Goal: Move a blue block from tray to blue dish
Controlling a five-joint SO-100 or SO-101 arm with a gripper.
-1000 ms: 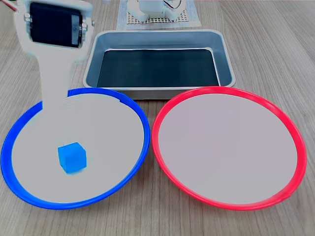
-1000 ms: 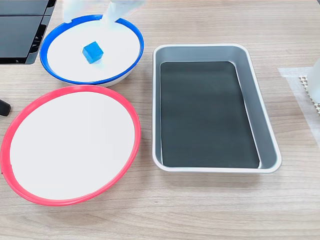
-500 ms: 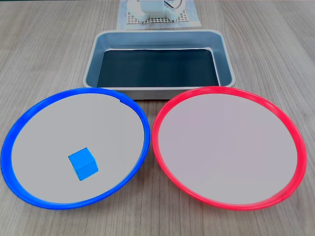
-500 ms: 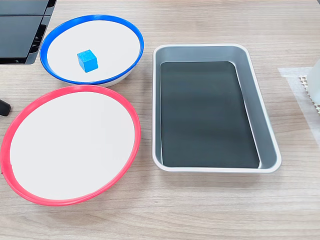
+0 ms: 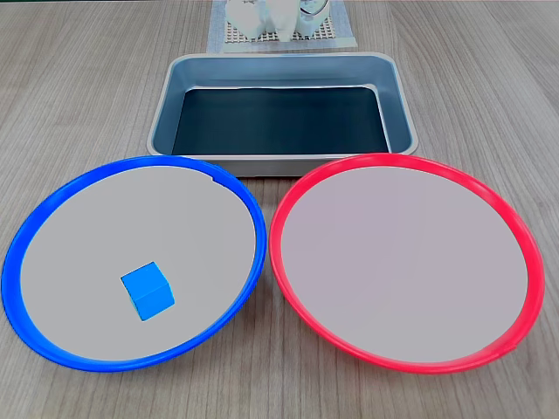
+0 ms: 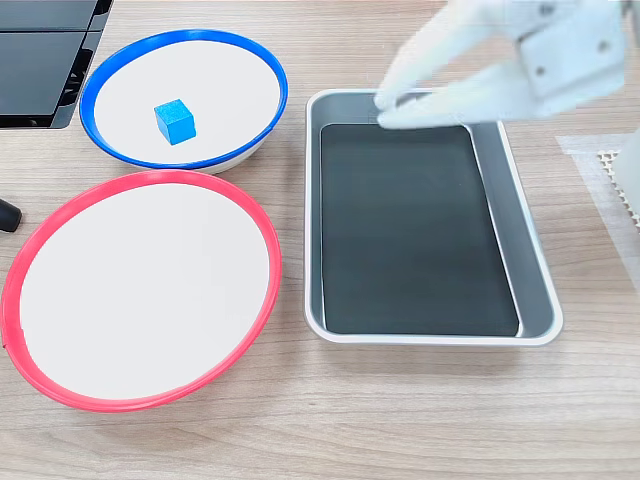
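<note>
Since the earlier frame the claw [image 6: 385,108] has swung away from the blue dish [image 6: 262,72] and is now hanging, motion-blurred, over the far end of the tray [image 6: 528,262], its white fingers [image 6: 430,45] spread a little apart and holding nothing. The blue block [image 5: 147,291] is sitting where it was half a second ago, inside the blue dish [image 5: 249,209], left of centre in one fixed view [image 6: 175,121]. The red-rimmed plate [image 5: 288,196] is lying just beside the blue dish on the wooden worktop [image 5: 79,96].

light: bright, even | shadows: faint | blur: pincer [image 6: 385,108] motion-smeared | rest: sharp
</note>
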